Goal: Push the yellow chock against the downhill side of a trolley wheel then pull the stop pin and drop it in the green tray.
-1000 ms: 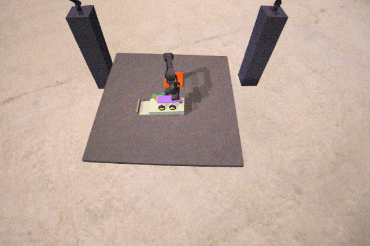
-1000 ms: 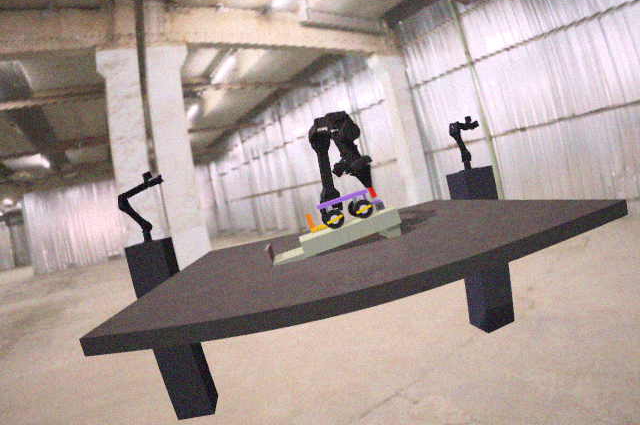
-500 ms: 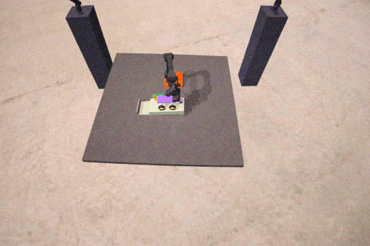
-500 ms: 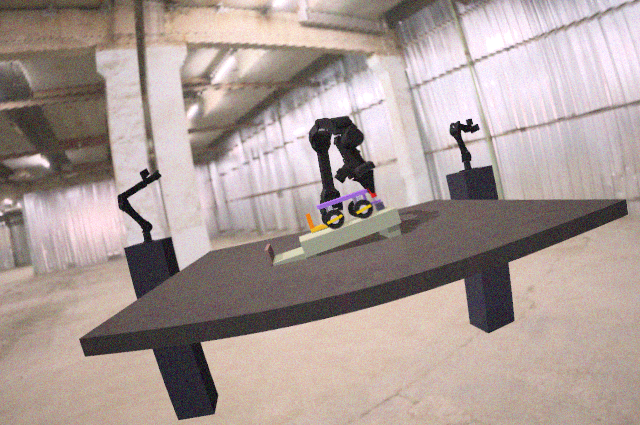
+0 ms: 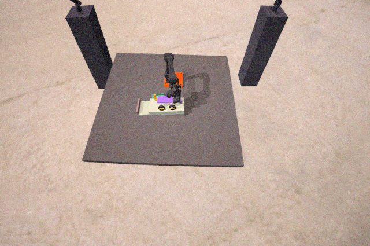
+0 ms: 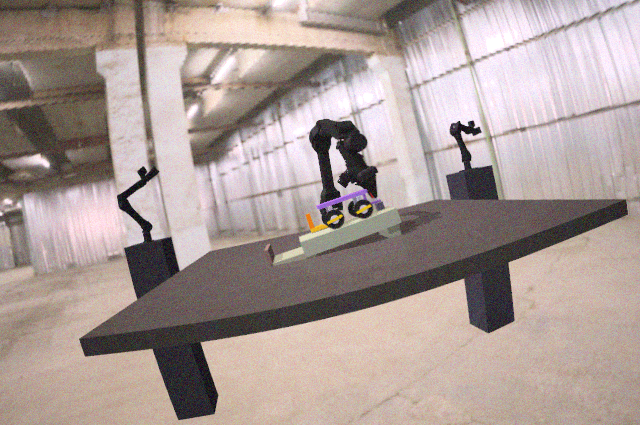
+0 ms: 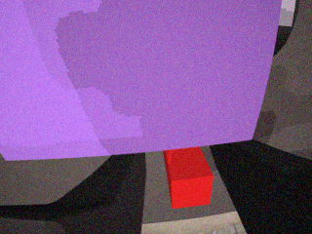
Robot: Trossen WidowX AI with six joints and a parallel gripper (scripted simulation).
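Observation:
The trolley, with its purple deck (image 5: 164, 99) (image 6: 338, 201) (image 7: 171, 73), stands on the pale ramp (image 5: 165, 112) (image 6: 351, 235). The yellow chock (image 6: 318, 228) with its orange handle (image 5: 155, 97) sits at the downhill side of the lower wheel, seemingly touching it. The stop pin's red head (image 7: 191, 190) sticks up past the deck's uphill edge. My gripper (image 5: 176, 101) (image 6: 373, 194) (image 7: 176, 137) is low there, its fingers on both sides of the head. It is partly open, with a visible gap on the left side of the head. The green tray (image 5: 162, 94) is partly hidden behind the trolley.
A reddish end stop (image 5: 138, 106) (image 6: 268, 253) stands at the ramp's low end. An orange plate (image 5: 180, 79) lies by the arm's base. Two other arms stand on dark pillars (image 5: 86, 40) (image 5: 266, 43) beyond the dark table (image 5: 161, 144) (image 6: 248, 291).

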